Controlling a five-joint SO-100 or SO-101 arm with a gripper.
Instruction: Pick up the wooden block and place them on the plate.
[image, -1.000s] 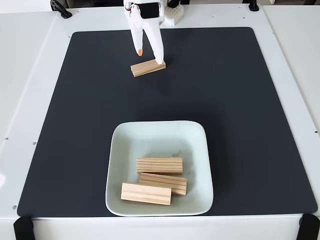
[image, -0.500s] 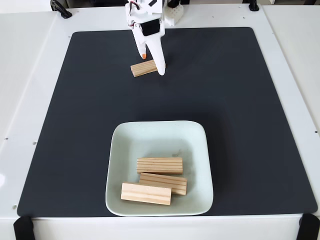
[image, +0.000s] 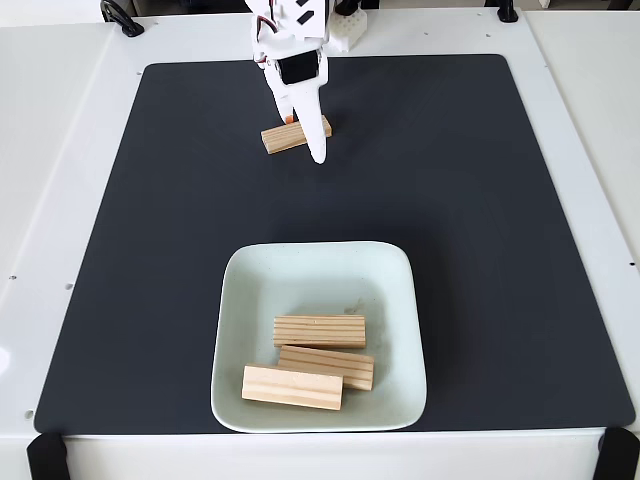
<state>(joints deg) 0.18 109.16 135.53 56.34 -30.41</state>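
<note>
Up top, claw (image: 304, 137) astride 1 wooden block (image: 283, 138) on mat (image: 480, 200), 3 blocks on plate (image: 395, 300)

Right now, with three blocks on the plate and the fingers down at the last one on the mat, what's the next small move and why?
Probably close, then lift. The gripper straddles the lone wooden block on the black mat, which lies flat, seemingly unlifted. The fingers do not grip it yet. The plate has room near its far edge.

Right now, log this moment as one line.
gripper: astride fourth wooden block, still open | plate: three blocks | stage: grasping
</note>
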